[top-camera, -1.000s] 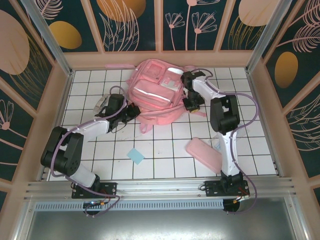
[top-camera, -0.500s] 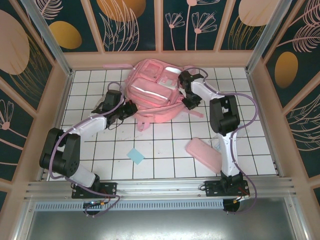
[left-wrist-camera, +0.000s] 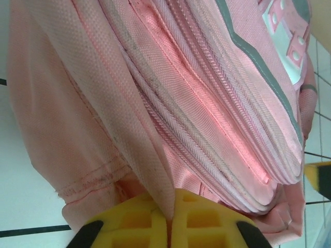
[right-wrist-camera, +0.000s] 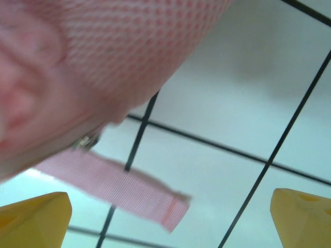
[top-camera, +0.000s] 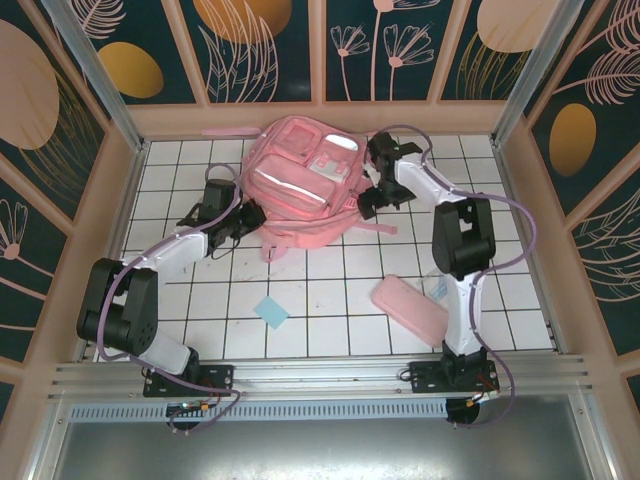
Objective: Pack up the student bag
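The student bag (top-camera: 300,185), a large pink backpack with silvery strips, lies front-up at the back middle of the tiled table. My left gripper (top-camera: 248,214) sits at its left lower edge. In the left wrist view my left gripper (left-wrist-camera: 169,221) has its yellow pads shut on a fold of the student bag's fabric (left-wrist-camera: 155,129) beside the zips. My right gripper (top-camera: 372,196) is by the bag's right side. In the right wrist view my right gripper (right-wrist-camera: 168,222) stands wide open above a loose pink strap end (right-wrist-camera: 129,188) that lies on the tiles.
A flat pink pencil case (top-camera: 408,308) lies near the right arm's base. A small blue square (top-camera: 270,312) lies on the tiles front of centre. Dark flowered walls (top-camera: 320,118) enclose the table on three sides.
The right gripper has opened and come off the bag's right side. The bag has slid and turned toward the back left, with the left gripper still pinching its edge.
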